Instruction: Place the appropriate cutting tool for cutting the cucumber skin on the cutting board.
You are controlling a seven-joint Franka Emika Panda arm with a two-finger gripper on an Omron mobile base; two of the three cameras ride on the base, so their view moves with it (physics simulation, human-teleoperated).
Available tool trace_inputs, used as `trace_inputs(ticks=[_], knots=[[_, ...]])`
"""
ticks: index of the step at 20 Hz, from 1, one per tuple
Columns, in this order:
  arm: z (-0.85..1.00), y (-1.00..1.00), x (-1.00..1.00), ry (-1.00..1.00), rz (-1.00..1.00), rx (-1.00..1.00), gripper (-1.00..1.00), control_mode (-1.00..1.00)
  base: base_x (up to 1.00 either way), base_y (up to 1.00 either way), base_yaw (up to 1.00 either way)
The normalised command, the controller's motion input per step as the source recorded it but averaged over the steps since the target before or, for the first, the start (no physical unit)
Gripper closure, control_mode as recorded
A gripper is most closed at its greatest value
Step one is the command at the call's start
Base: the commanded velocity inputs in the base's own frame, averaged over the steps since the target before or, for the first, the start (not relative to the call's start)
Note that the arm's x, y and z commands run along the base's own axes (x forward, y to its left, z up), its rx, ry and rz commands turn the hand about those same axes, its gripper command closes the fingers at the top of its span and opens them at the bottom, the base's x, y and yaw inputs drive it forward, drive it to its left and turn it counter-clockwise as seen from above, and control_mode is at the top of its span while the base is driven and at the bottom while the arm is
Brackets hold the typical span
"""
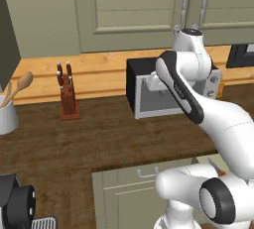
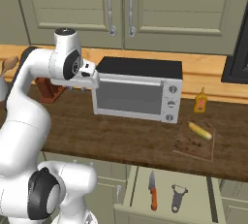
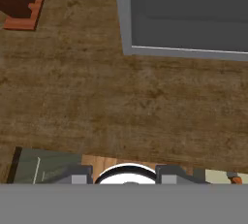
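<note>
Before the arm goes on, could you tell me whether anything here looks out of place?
Only the open drawer under the counter: it holds an orange-handled knife and a dark peeler. The cucumber lies neatly on the cutting board.

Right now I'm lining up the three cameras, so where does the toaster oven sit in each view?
Left base view: the toaster oven is centre-right at the back of the counter, partly behind the arm.
Right base view: the oven is at centre, in full.
Hand view: the oven is at top right, cut by the picture's edge.
Shared landmark: the knife block, left of the oven in all three.
</note>
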Motion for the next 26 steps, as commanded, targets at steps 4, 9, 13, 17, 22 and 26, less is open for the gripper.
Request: trace_inputs(ticks=[4, 9, 13, 17, 22, 26], knots=[[0.00, -0.02, -0.26, -0.08, 0.00, 0.00, -1.00, -1.00, 0.00, 0.00, 0.00], [-0.21, -0.66, -0.74, -0.07, -0.16, 0.09, -1.00, -1.00, 0.00, 0.00, 0.00], [-0.53, -1.00, -0.36, 0.06, -0.16, 0.17, -1.00, -1.00, 0.00, 0.00, 0.00], [-0.83, -1.00, -0.10, 0.13, -0.11, 0.07, -1.00, -1.00, 0.00, 0.00, 0.00], [-0.66, -1.00, -0.13, 0.10, -0.06, 0.05, -1.00, -1.00, 0.00, 0.00, 0.00], [-0.60, -1.00, -0.27, 0.15, -0.15, 0.11, -1.00, -1.00, 0.00, 0.00, 0.00]])
